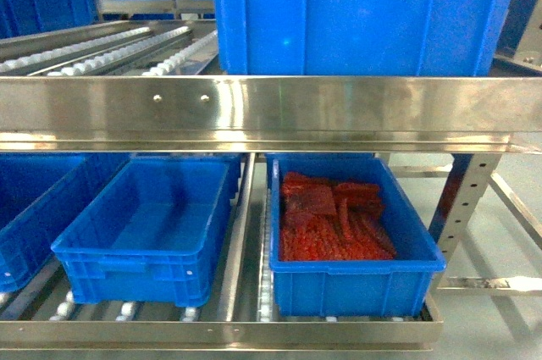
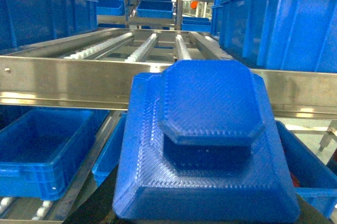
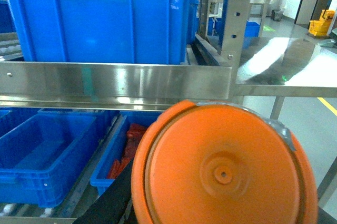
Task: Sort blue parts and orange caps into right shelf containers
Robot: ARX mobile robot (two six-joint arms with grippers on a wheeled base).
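Observation:
A blue part (image 2: 208, 145), a stepped printed block, fills the left wrist view; my left gripper is shut on it, and only a dark finger (image 2: 97, 211) shows at its lower left. An orange cap (image 3: 224, 174) fills the right wrist view, with my right gripper shut on it and a dark finger (image 3: 108, 200) at its left. Neither gripper appears in the head view. On the lower shelf the right blue container (image 1: 356, 265) holds several orange-red pieces (image 1: 330, 220). The container beside it (image 1: 135, 271) is empty.
A steel shelf beam (image 1: 271, 110) runs across above the lower crates. A large blue crate (image 1: 364, 13) stands on the upper roller shelf. A third blue crate (image 1: 21, 207) sits at far left. The shelf's upright post (image 1: 461, 199) is at right, with open floor beyond.

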